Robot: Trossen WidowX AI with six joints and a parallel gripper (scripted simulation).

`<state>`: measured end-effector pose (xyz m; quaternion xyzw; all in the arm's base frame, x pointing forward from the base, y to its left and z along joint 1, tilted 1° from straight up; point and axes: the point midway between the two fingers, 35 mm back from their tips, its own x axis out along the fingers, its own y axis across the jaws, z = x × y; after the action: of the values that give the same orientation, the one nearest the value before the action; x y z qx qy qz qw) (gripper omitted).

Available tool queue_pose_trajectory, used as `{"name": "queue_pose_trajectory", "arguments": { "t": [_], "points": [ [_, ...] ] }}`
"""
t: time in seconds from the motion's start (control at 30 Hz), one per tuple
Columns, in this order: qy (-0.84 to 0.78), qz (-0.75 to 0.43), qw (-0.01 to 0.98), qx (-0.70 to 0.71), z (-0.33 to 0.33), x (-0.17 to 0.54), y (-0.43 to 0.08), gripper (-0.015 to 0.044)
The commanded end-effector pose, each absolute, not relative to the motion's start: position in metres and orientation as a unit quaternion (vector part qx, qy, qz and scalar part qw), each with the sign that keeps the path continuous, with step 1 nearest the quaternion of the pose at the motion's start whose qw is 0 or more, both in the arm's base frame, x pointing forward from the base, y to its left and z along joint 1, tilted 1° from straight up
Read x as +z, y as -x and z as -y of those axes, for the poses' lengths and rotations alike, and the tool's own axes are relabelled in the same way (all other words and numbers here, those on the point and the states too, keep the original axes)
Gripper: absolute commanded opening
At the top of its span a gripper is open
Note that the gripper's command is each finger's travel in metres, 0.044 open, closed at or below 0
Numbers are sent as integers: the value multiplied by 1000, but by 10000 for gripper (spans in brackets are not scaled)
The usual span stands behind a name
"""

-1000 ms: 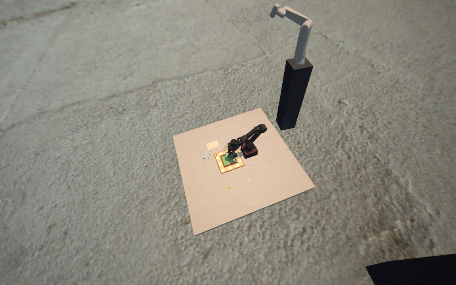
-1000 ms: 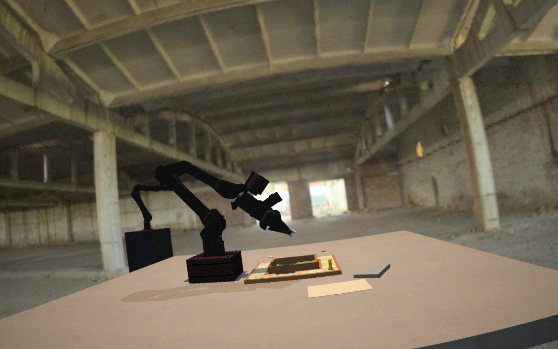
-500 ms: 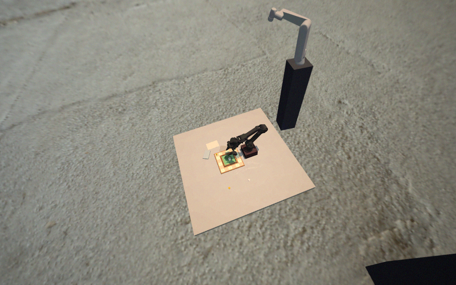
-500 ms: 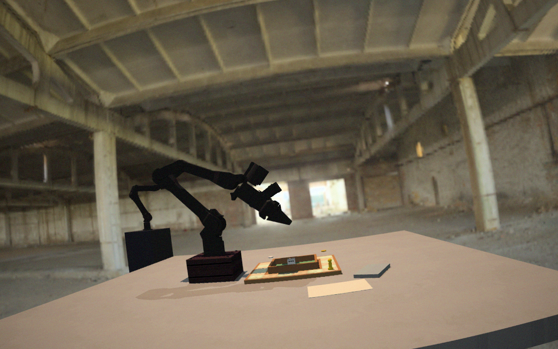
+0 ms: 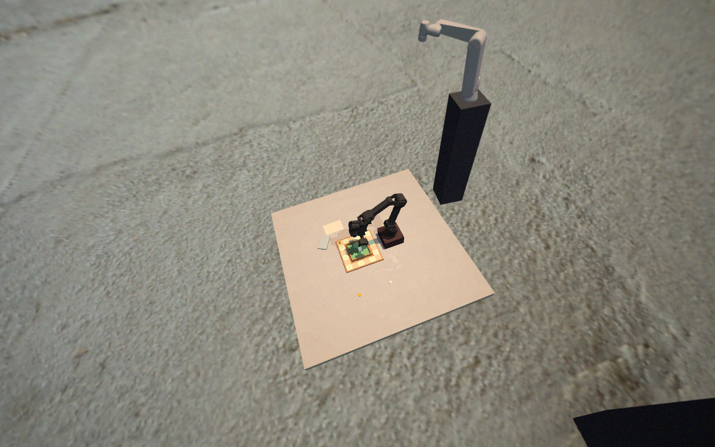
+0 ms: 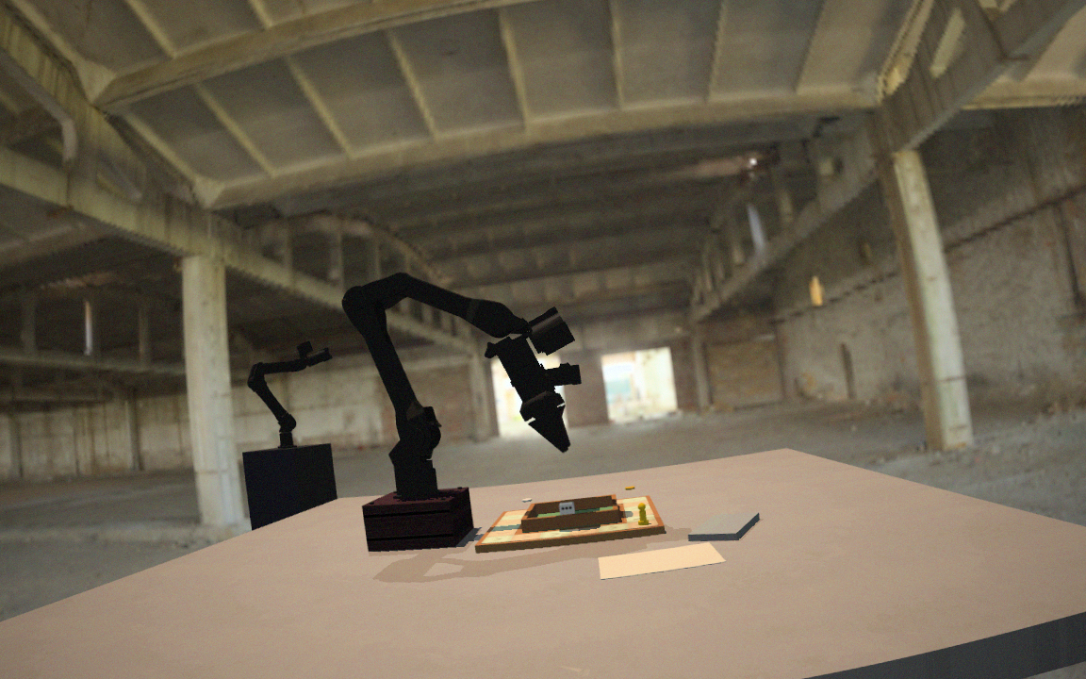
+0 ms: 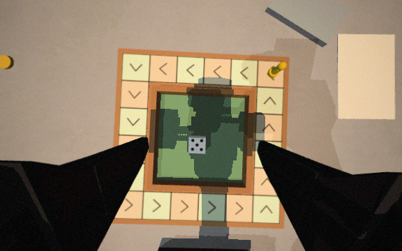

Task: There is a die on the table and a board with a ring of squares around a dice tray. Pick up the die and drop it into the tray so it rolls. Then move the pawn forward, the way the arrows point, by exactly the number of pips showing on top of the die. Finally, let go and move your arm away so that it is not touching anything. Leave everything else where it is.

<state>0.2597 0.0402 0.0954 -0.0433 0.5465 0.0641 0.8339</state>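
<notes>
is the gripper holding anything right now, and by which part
Nothing is held. The gripper is wide open above the tray, and the die lies loose on the tray floor.

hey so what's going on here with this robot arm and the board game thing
The arm's gripper hangs open and empty above the board. The die lies in the green tray at the board's middle, five pips up. The yellow pawn stands on a corner square of the arrow ring and has not yet been moved. Moving it five squares along the arrows looks like the next step.
</notes>
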Motion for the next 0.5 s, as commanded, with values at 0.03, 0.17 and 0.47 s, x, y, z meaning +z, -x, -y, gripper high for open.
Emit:
{"name": "queue_pose_trajectory", "arguments": {
  "t": [0.03,0.17,0.47],
  "points": [
    [49,-640,764,57,-41,80,-265,440],
    [52,-680,729,55,-41,73,-267,440],
    [-25,-664,747,-12,-20,75,-320,282]
  ]
}}
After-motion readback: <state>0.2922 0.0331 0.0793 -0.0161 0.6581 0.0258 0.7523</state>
